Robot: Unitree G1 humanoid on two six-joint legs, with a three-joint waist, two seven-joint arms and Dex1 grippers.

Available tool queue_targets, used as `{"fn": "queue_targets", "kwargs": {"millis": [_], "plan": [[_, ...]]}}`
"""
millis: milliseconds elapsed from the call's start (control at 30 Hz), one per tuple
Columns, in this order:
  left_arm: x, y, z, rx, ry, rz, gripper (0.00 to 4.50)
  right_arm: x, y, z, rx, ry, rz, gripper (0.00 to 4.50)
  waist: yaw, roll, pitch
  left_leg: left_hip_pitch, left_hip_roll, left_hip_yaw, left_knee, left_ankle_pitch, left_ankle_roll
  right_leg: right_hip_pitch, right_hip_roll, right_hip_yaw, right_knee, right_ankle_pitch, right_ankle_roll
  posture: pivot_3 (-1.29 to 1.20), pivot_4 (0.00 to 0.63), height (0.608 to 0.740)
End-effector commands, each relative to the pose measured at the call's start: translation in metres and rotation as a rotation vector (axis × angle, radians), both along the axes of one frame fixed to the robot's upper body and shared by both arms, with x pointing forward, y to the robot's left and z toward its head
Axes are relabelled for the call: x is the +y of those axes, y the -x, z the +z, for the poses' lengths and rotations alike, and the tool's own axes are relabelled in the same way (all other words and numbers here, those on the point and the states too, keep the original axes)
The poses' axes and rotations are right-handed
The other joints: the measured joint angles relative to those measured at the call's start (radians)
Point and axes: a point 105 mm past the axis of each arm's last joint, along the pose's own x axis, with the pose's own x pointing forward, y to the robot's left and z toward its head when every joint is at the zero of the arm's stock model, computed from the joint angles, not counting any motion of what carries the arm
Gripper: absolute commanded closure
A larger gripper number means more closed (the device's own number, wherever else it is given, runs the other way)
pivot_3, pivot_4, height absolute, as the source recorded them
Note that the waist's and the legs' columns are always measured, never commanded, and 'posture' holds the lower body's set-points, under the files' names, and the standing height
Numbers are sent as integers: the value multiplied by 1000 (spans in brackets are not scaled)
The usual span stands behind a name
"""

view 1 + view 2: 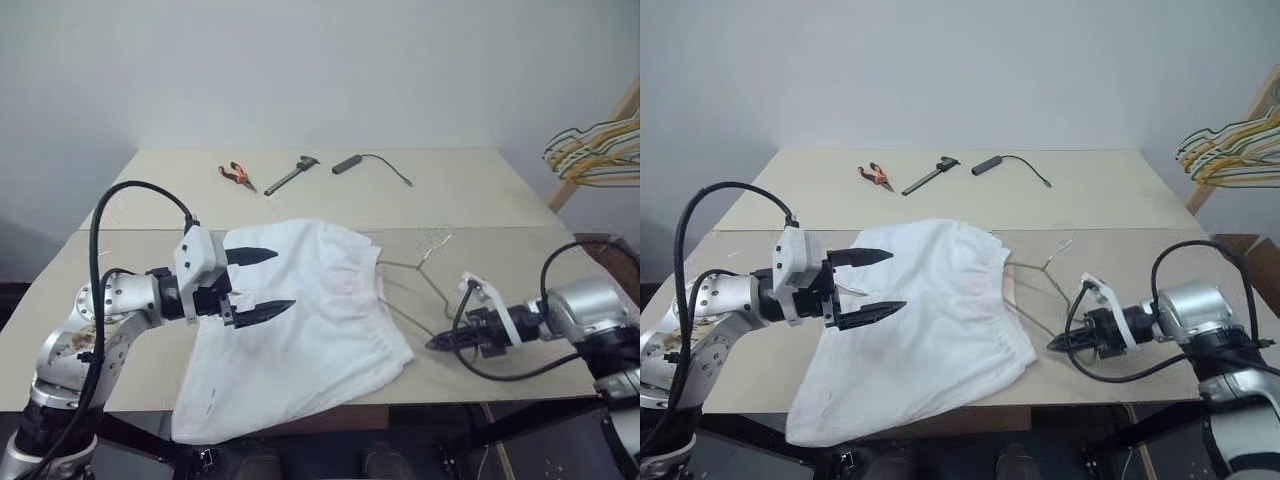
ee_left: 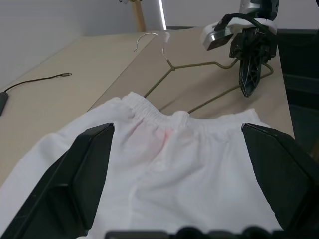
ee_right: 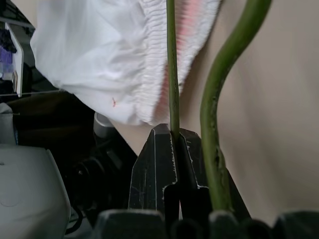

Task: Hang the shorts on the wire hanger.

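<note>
Two pincers are at work over the counter (image 1: 480, 200). The right pincer (image 1: 437, 342) is pinched tight on a thin wire of the wire hanger (image 1: 425, 285), close to the counter's front edge on the right side. I think it holds that wire so the hanger cannot slide away while the cloth goes on. The left pincer (image 1: 262, 283) hangs with its two black fingers spread wide and nothing between them, just above the shorts (image 1: 300, 320). It looks ready to come down and grab the cloth.

The shorts lie flat in the middle of the counter, and their lower part droops over the front edge. The stretchy waistband faces the right side, toward the hanger. One end of the hanger is tucked in at the waistband, while its hook points toward the far right. So the hanging looks begun but not finished.

Some small tools (image 1: 270, 177) and a black cable (image 1: 372, 165) sit well apart near the far edge. More hangers (image 1: 595, 150) are bunched beyond the far right corner.
</note>
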Motion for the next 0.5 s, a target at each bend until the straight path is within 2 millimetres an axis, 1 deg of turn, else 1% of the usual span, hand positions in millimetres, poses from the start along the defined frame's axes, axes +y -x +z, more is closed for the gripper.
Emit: {"fn": "queue_targets", "kwargs": {"millis": [33,67,133,233,367,500], "plan": [[-6,2,11,-50,15,-24,58,-13,-29,3,-63,47,-136,4500,-1,0,0,0,0,0,0,0,0,0,0,0,0,0,0,44,0,740],[-6,1,11,-52,15,-29,58,-17,-38,3,-72,60,-186,4500,-4,0,0,1,0,0,1,0,0,1,0,0,0,0,0,43,0,740],[-7,0,11,-53,14,-34,58,-23,-51,3,-86,69,-245,4500,-3,0,0,1,0,1,1,1,-2,1,0,1,0,1,-1,41,0,740],[-8,-1,12,-55,12,-37,58,-26,-63,5,-99,53,-290,4500,-1,0,0,1,0,0,0,1,-2,1,0,0,0,0,-1,46,0,740],[-8,0,11,-56,11,-37,58,-7,-58,6,-90,16,-183,4500,0,1,0,-1,0,0,0,1,-1,0,0,0,-2,0,0,52,0,740],[-7,0,11,-58,8,-29,58,-1,-55,-1,-67,21,-140,4500,-3,1,0,-2,0,0,-1,0,0,-1,0,0,-3,0,0,62,0,740]]}}
